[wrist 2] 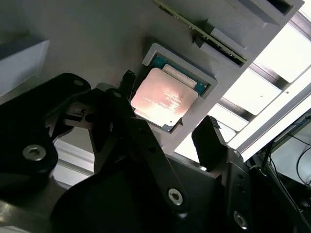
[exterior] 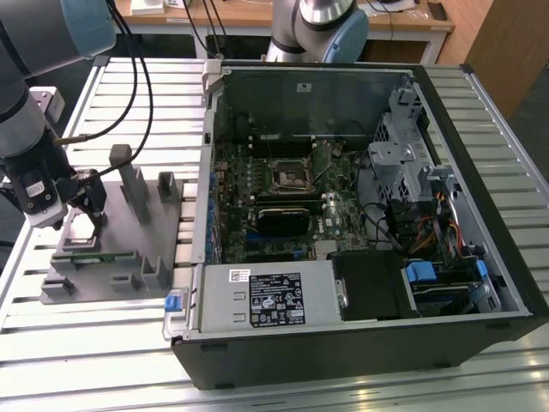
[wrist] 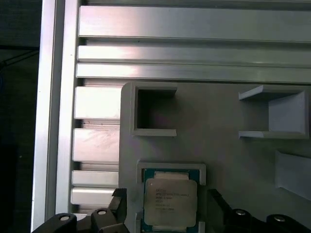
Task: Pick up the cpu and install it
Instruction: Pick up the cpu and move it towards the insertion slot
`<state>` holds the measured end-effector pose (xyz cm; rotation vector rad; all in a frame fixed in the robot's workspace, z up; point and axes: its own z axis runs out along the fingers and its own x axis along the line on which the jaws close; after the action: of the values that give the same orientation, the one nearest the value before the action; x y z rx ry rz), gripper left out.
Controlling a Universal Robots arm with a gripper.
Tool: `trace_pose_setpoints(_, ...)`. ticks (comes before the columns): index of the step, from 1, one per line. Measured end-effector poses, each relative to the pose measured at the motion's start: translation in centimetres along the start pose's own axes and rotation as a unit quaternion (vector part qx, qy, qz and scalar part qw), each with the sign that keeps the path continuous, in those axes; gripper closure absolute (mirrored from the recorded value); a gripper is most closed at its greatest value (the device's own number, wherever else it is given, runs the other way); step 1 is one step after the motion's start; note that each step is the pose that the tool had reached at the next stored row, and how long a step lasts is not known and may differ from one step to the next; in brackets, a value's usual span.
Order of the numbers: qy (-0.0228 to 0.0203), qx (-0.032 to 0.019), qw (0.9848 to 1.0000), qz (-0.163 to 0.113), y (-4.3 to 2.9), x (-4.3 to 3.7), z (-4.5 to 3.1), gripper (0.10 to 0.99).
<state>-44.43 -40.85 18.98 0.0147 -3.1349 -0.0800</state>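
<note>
cpu (wrist: 171, 201) lies flat in a square pocket of the grey holder (exterior: 116, 240) on the desk (exterior: 86, 343), at the exterior view's left of the open computer case (exterior: 343, 352). The pincer (wrist 2: 167, 104) hangs over it, fingers apart, one on either side.

A table (exterior: 343, 390) of pale aluminium slats with grooves between them is seen across the exterior view, and bright light is reflected off the slats. A light wooden desk (exterior: 249, 17) is set behind it. A brown wooden panel (exterior: 506, 43) is seen at the exterior view's right. A dark area (wrist: 19, 121) is shown past the table's edge in the first wrist view; what it is cannot be told.
</note>
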Motion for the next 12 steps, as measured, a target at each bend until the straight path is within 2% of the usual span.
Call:
trace_pose_setpoints(4,0.0000,0.0000,1.0000,0.000,0.04,-0.06,0.14,0.345)
trace_pose_setpoints(5,0.0000,0.0000,1.0000,0.000,0.04,-0.07,0.18,0.416)
trace_pose_setpoints(12,0.0000,0.0004,1.0000,0.000,0.03,-0.11,0.34,0.416)
